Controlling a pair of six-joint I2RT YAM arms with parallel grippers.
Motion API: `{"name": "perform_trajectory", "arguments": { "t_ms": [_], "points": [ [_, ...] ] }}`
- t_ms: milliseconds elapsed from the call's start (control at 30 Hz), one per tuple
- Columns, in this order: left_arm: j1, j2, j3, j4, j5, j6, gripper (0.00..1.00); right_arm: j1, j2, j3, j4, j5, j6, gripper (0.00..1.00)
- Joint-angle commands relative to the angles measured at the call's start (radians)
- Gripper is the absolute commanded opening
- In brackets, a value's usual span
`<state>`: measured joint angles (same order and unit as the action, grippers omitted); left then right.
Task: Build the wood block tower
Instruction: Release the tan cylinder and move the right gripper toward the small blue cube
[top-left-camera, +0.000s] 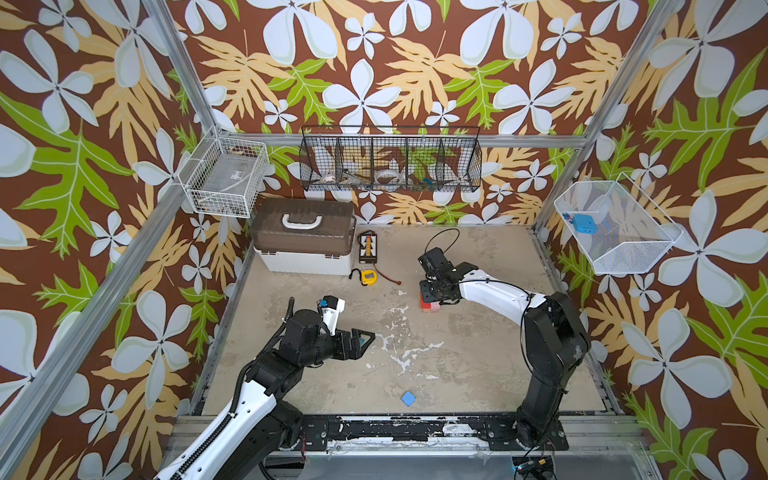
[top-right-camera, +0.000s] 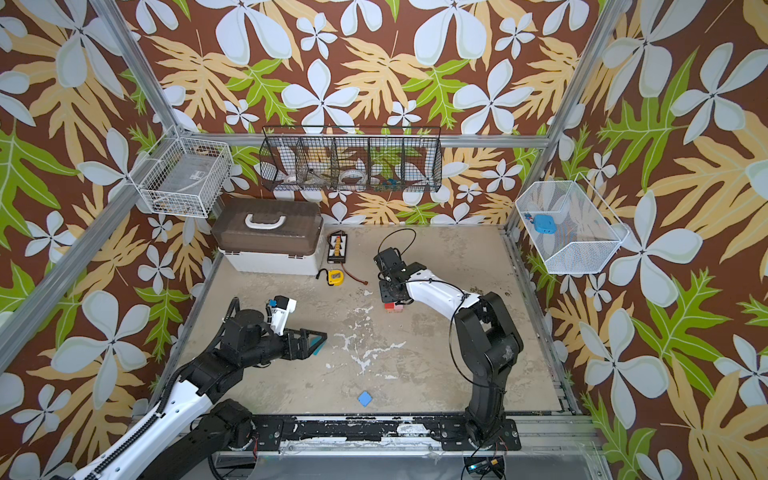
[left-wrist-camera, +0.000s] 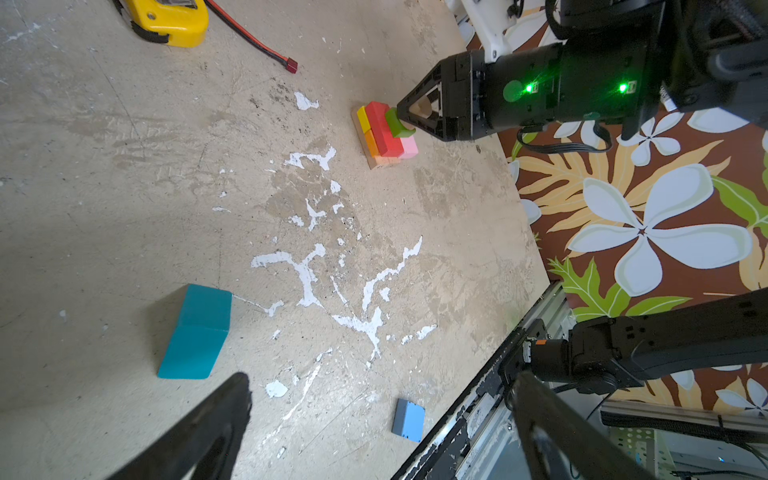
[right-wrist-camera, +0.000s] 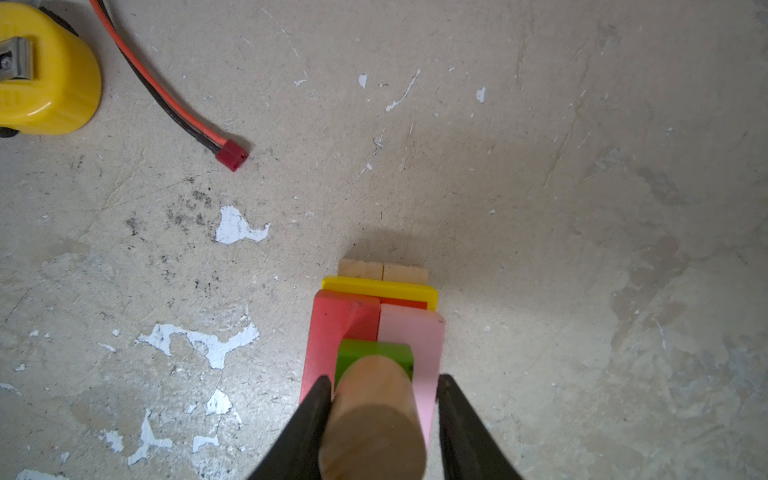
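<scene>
Tower (left-wrist-camera: 384, 133) stands toward the back of the scuffed beige worktop (top-left-camera: 478, 353), right of centre, and the right claw (right-wrist-camera: 384, 380) is right on top of it. The right wrist view gives the layers:

- two plain wood planks (right-wrist-camera: 382, 269) at the bottom
- a yellow block (right-wrist-camera: 380, 287) and a sliver of orange block (right-wrist-camera: 405, 304) above them
- a long red block (right-wrist-camera: 332, 332) and a pink block (right-wrist-camera: 415, 340) side by side
- a green block (right-wrist-camera: 365, 351) over their seam
- a plain wood cylinder (right-wrist-camera: 374, 415) standing on the green

The claw's fingers flank that cylinder. One lies against it and a strip of pink shows beside the other, so I cannot tell whether it is pinched. In both top views the claw and wrist cover nearly all of the stack, and only a red and pink corner peeks out.

Over on the left, the left claw (top-left-camera: 362, 341) hovers with its fingers spread wide and nothing between them. Just past its tips a teal roof-shaped block (left-wrist-camera: 195, 332) lies on the worktop, half masked by those fingers in the top views. A small flat blue block (top-left-camera: 408, 398) lies alone near the front edge. A yellow tape measure (top-left-camera: 368, 277) sits further back, cut off by the frame in both wrist views.
</scene>
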<state>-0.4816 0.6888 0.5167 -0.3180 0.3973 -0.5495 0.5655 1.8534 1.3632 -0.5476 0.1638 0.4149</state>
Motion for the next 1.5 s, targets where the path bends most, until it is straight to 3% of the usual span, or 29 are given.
{"name": "perform_trajectory", "arguments": {
  "t_ms": [0,433,833,1000,1200,1467],
  "points": [
    [-0.002,-0.002,-0.001,0.019,0.004,-0.006,1.00,0.000,0.001,0.005,-0.006,-0.007,-0.001,0.44],
    [-0.002,-0.001,-0.001,0.019,0.005,-0.006,1.00,0.002,-0.018,-0.003,-0.003,-0.008,0.000,0.45],
    [-0.002,-0.001,0.000,0.018,0.005,-0.006,1.00,0.064,-0.274,-0.096,-0.025,0.127,0.019,0.63],
    [-0.002,0.012,-0.003,0.016,-0.015,-0.008,1.00,0.204,-0.427,-0.166,-0.061,0.098,0.071,0.65],
    [-0.002,0.040,-0.003,0.016,-0.024,-0.010,1.00,0.480,-0.644,-0.434,0.000,0.086,0.195,0.69],
    [-0.002,0.023,-0.003,0.016,-0.024,-0.012,1.00,0.793,-0.685,-0.677,0.115,0.071,0.342,0.71]
  ]
}}
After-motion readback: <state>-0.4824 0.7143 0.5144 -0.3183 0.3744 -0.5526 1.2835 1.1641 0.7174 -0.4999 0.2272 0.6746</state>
